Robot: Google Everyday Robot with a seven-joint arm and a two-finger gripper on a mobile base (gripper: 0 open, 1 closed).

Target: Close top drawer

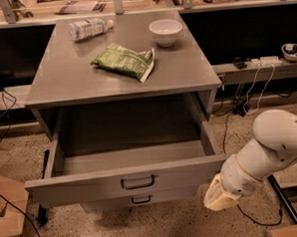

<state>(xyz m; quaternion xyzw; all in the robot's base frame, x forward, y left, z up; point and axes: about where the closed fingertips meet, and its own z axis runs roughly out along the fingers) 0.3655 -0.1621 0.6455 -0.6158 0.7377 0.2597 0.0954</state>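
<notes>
One grey cabinet [62, 82] fills the centre of the frame, its flat top reaching toward the upper edge and its front facing the lower edge. The top drawer [82, 186] stands pulled well out toward the bottom of the frame. Its wide grey front runs across the lower centre, and its grey inside floor is open to view. Under that front, a narrower drawer front [167, 195] shows in the lower centre, set further back.

At the lower right, the robot's white arm [274, 141] slants down and to the left from the right edge. The cream-coloured gripper [220, 199] at its end sits just beside the right end of the top drawer's front, low against the speckled floor [159, 224]. It has hold of nothing that can be seen. Whether it touches the drawer cannot be told, but it is closed.

On the cabinet top, a green bag [123, 62] lies flat near the middle. A bottle [89, 28] lies on its side toward the upper left of the top, and a white bowl [166, 31] stands upright toward the upper right, apart from both.

A small dark handle [138, 182] sits at the centre of the top drawer's front, with a like handle [142, 199] on the front just beneath it.
</notes>
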